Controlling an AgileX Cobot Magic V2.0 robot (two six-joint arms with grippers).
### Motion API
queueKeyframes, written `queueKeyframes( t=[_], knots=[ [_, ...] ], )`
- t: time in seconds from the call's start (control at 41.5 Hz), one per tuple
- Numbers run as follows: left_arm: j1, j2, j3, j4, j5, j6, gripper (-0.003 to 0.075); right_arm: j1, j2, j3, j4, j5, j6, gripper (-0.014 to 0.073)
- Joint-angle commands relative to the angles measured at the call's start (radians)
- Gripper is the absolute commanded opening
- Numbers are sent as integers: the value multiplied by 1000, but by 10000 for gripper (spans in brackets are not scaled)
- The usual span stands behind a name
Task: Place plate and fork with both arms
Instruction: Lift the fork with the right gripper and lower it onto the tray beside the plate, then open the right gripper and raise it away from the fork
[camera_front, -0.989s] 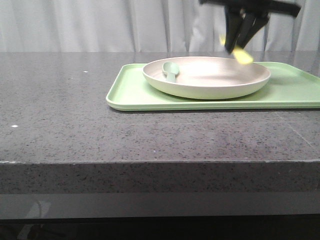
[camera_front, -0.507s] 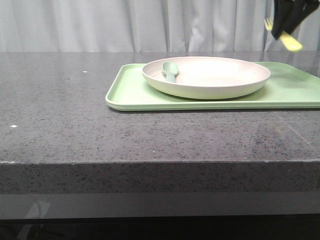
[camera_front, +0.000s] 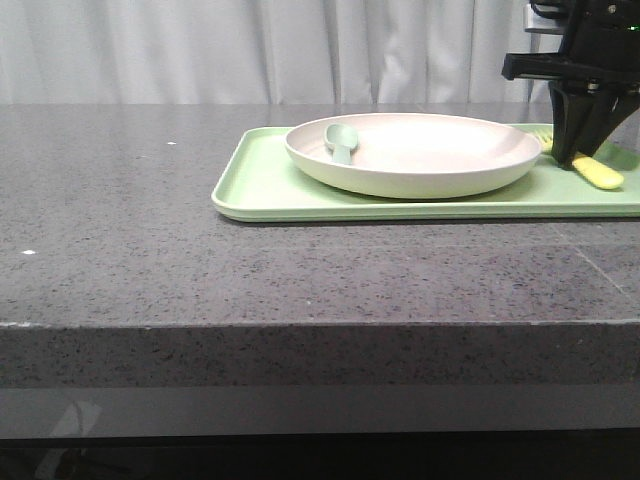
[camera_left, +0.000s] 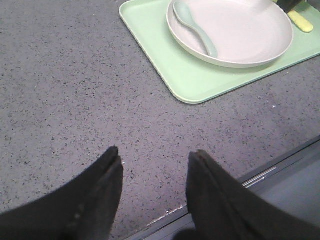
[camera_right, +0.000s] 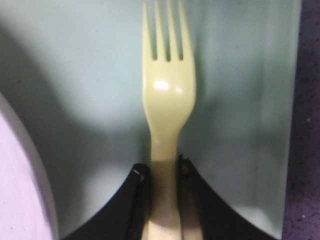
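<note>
fork (camera_right: 167, 107) handling is what matters to us here: we judge it light, stiff and rather slick, a small pale-yellow plastic piece that could pivot if pinched off-centre. we see our right gripper (camera_right: 162, 177) clamped on its handle just below the neck, fingers pressing both narrow edges, tines pointing away from the wrist. that grip point seems sound to us, since the handle is the narrow straight part and the head stays free.

in the front view the fork (camera_front: 597, 171) hangs low over the light-green tray (camera_front: 262, 170), just beside the plate (camera_front: 414, 152) on its right; the handle end juts out below the right gripper (camera_front: 577, 155). we cannot tell whether it touches the tray yet.

the plate sits on the tray with a grey-green spoon (camera_front: 342, 141) lying inside it. we judge the plate light but wide and smooth-rimmed, best taken at the raised rim.

our left gripper (camera_left: 154, 165) hovers over the dark speckled table (camera_left: 65, 90), well apart from the tray, its fingers spread and holding nothing.
</note>
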Motion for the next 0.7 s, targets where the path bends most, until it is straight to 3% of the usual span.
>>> queueKeyframes(
  t=[0.0,0.096,0.193,0.458,0.675],
  knots=[
    [5,-2,-23,-11,-66,1,312,-6,-59,-23,6,96,-15,211],
    [5,-2,-23,-11,-66,1,312,-6,-59,-23,6,95,-15,323],
    [5,-2,-23,-11,-66,1,312,-6,-59,-23,6,94,-15,379],
    [5,-2,-23,-11,-67,1,312,-5,-76,-23,6,98,-15,381],
    [5,-2,-23,-11,-69,1,312,25,-202,-23,-3,75,-16,381]
  ],
)
